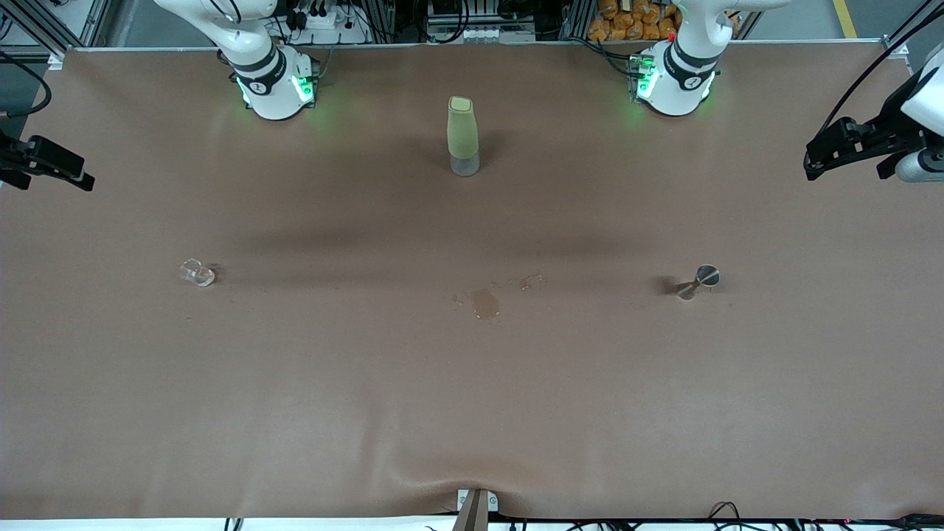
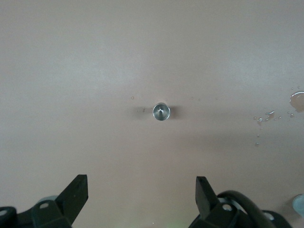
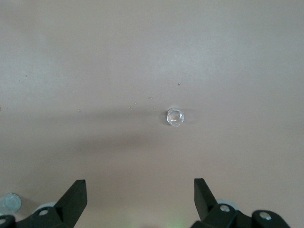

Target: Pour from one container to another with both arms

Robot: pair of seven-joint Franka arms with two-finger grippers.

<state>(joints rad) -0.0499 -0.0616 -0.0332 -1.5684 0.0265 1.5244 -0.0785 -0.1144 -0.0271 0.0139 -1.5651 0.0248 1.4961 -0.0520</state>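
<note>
Glass cup (image 3: 175, 117) upright toward the right arm's end of the tabletop (image 1: 472, 383), directly below the released right gripper (image 3: 140, 199); steel jigger (image 2: 161, 112) likewise below the released left gripper (image 2: 141, 197), well apart from the cup.

desk (image 1: 472, 398): brown cover | glass cup (image 1: 197, 273): toward right arm's end | steel jigger (image 1: 699, 281): toward left arm's end | pale-green bottle (image 1: 463, 136): upright, nearer the bases | wet spill (image 1: 485, 303): between cup and jigger
</note>
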